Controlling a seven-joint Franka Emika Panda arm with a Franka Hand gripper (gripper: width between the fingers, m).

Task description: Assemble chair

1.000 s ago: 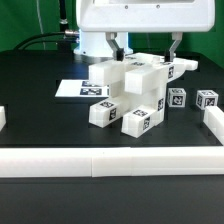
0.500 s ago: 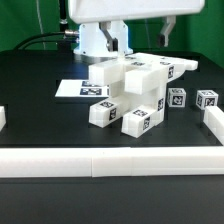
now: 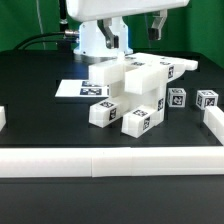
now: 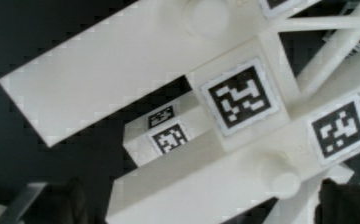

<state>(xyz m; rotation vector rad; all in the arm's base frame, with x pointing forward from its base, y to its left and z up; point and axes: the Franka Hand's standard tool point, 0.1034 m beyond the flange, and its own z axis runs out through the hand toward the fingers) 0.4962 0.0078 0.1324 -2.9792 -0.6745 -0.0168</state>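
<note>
The chair stands mid-table as a joined cluster of chunky white pieces with black-and-white tags. My gripper hangs just above its top, open, holding nothing. In the wrist view the chair fills the picture: a flat white panel, square posts and several tags. My gripper shows only as two dark fingers at the picture's edge, far apart on either side of a white post and not touching it.
The marker board lies flat at the exterior view's left of the chair. Two small tagged white blocks sit at its right. A long low white rail runs along the front, with another white piece at the right.
My gripper has risen off the chair's top and turned a good way, its fingers now higher and nearer together in the exterior view. The chair has not moved.
</note>
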